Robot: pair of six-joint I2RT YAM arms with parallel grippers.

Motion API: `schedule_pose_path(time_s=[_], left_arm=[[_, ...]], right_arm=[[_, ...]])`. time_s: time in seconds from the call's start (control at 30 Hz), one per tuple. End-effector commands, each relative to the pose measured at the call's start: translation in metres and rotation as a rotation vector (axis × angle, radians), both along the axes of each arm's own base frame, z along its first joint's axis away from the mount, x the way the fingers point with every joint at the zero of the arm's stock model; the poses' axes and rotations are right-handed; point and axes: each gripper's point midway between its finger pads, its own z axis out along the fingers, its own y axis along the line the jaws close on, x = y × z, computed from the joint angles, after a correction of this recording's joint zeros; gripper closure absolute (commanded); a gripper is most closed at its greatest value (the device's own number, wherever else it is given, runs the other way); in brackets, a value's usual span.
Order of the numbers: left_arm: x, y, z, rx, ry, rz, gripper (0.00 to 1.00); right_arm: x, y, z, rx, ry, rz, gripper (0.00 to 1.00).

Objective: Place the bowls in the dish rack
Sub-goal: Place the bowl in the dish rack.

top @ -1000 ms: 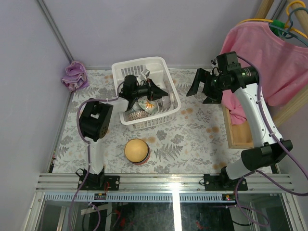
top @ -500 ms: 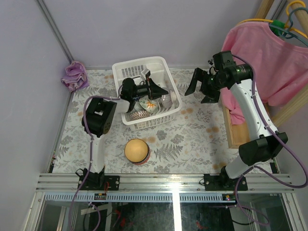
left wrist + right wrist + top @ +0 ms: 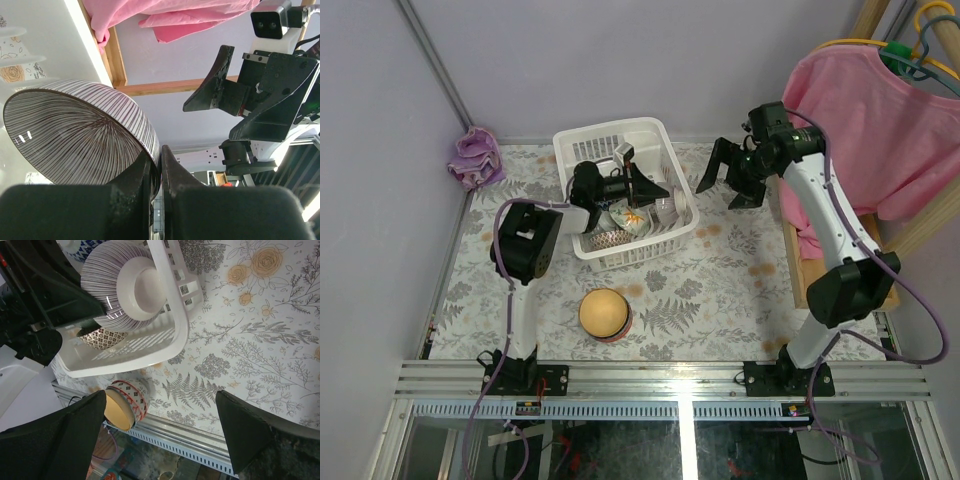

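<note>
The white dish rack (image 3: 578, 150) stands at the back middle of the table. My left gripper (image 3: 655, 191) reaches into it and is shut on the rim of a brown-striped bowl (image 3: 668, 209). In the left wrist view its jaws (image 3: 160, 162) pinch the striped bowl's wall (image 3: 75, 132). A flower bowl (image 3: 632, 220) and a dark patterned bowl (image 3: 605, 238) lie in the rack. A yellow-inside bowl with a red pattern (image 3: 605, 313) sits on the table in front. My right gripper (image 3: 722, 182) hangs open just right of the rack, holding nothing; its wrist view shows the striped bowl (image 3: 125, 285) and the yellow-inside bowl (image 3: 122, 405).
Pink cloth (image 3: 880, 110) hangs on hangers at the back right over a wooden frame (image 3: 815, 275). A purple rag (image 3: 475, 157) lies in the back left corner. Walls close in the left and back. The metal rail (image 3: 670, 380) runs along the near edge.
My right arm has swung left, bringing its open gripper closer to the rack. My left gripper still grips the striped bowl and has shifted only slightly.
</note>
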Motion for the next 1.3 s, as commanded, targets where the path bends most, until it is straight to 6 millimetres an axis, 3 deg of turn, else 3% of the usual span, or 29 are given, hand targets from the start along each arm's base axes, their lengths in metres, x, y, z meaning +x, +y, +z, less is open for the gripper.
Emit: schedule_pose_path(time_s=[0.0, 0.17, 0.33, 0.57, 0.9, 1.1, 1.27], left_arm=[[0.005, -0.003, -0.028, 0.022, 0.04, -0.02, 0.99], [0.011, -0.004, -0.042, 0.085, 0.083, -0.012, 0.98], [0.019, -0.006, -0.044, 0.102, 0.086, -0.007, 0.98], [0.027, -0.008, -0.05, 0.098, 0.124, 0.022, 1.0], [0.032, -0.006, -0.071, 0.236, 0.167, 0.057, 1.0], [0.026, -0.001, -0.08, 0.279, 0.176, 0.08, 1.0], [0.027, 0.002, -0.087, 0.294, 0.186, 0.109, 1.0]], right_arm=[[0.016, 0.015, 0.012, 0.006, -0.057, 0.018, 0.02], [0.032, 0.028, -0.009, -0.151, -0.067, 0.093, 0.05], [0.036, 0.02, -0.044, -0.244, -0.055, 0.066, 0.15], [0.024, 0.003, -0.092, -0.341, 0.004, 0.076, 0.43], [0.035, 0.012, -0.096, -0.314, -0.103, 0.071, 0.43], [0.027, 0.019, -0.118, -0.286, -0.113, 0.081, 0.47], [0.026, 0.026, -0.126, -0.287, -0.166, 0.082, 0.48]])
